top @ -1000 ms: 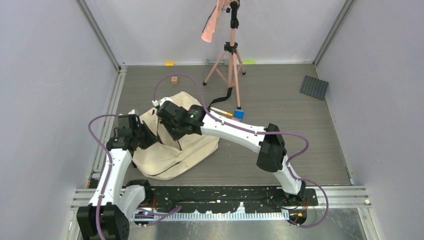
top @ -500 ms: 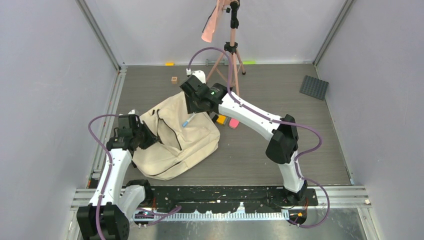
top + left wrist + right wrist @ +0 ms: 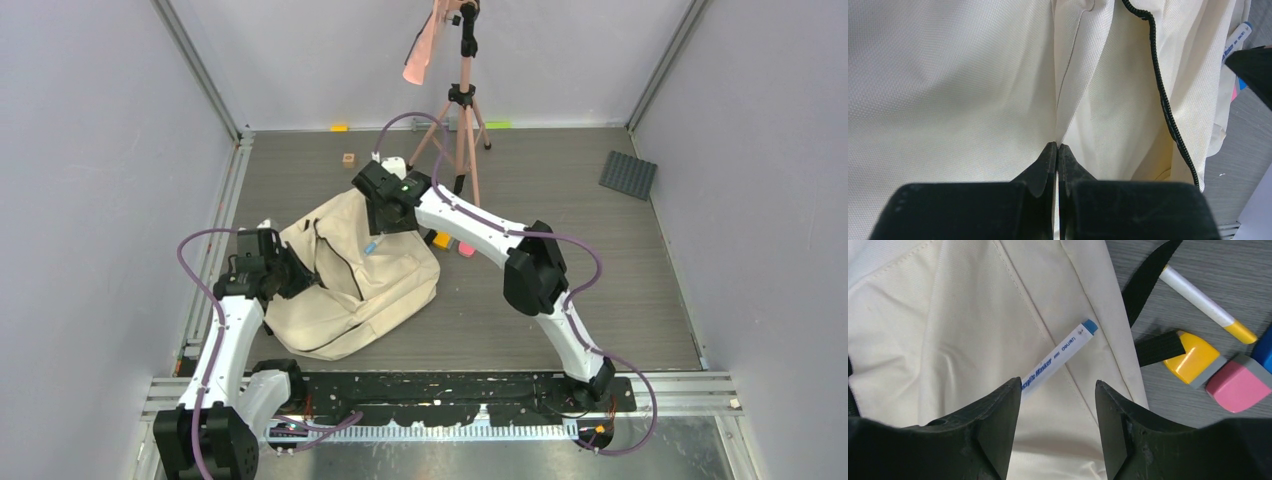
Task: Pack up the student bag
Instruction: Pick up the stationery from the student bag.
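Note:
The student bag (image 3: pixel 340 295), a cream canvas backpack with a black zip (image 3: pixel 1163 95), lies slumped on the floor at left of centre. My left gripper (image 3: pixel 298 278) is shut on a fold of its fabric (image 3: pixel 1057 146) at the bag's left side. A white marker with a blue cap (image 3: pixel 1060 357) lies loose on the bag's upper right cloth (image 3: pixel 372 244). My right gripper (image 3: pixel 1058 382) hovers open just above that marker (image 3: pixel 385 222), nothing between its fingers. The bag's inside is hidden.
Beside the bag's right edge lie a black strap (image 3: pixel 1145 275), a white pen with a yellow cap (image 3: pixel 1205 302), a yellow eraser (image 3: pixel 1195 357) and a pink eraser (image 3: pixel 1238 382). A pink tripod (image 3: pixel 462 120), a small wooden cube (image 3: pixel 349 159) and a dark grey plate (image 3: pixel 628 174) stand farther back.
My right gripper swung from the bag's middle to its far right side and opened. The marker now lies free on the cloth. The left gripper kept its hold.

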`<state>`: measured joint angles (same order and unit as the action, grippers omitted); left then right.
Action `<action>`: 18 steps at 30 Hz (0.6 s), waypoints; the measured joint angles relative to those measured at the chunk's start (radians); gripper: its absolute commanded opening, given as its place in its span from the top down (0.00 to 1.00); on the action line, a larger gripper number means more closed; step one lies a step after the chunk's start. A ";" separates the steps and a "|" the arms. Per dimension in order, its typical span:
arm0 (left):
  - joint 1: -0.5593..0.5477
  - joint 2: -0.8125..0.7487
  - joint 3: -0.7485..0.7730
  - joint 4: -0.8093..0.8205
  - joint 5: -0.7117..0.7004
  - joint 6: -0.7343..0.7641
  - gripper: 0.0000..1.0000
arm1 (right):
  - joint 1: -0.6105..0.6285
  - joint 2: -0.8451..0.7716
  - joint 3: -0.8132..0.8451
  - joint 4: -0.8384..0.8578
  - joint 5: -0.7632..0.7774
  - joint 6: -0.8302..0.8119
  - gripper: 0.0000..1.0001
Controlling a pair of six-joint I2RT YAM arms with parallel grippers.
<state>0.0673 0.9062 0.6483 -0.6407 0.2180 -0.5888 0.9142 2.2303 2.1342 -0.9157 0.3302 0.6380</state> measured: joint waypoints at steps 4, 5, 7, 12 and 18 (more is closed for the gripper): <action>0.000 0.004 0.000 0.000 0.000 0.001 1.00 | 0.000 0.064 0.039 -0.013 -0.014 0.001 0.37; 0.000 0.004 0.000 0.000 0.000 0.001 1.00 | 0.000 0.077 0.048 -0.015 -0.018 0.001 0.37; 0.000 0.005 0.000 0.000 0.000 0.002 1.00 | 0.000 0.093 0.057 -0.017 -0.020 0.001 0.41; 0.000 0.006 0.000 0.000 -0.001 0.003 1.00 | -0.001 0.093 0.067 -0.026 -0.035 -0.006 0.67; 0.000 0.006 0.000 0.000 -0.001 0.003 1.00 | 0.000 0.093 0.050 0.002 -0.054 -0.017 0.95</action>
<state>0.0673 0.9123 0.6483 -0.6407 0.2173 -0.5861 0.9142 2.3230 2.1841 -0.9134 0.2764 0.6209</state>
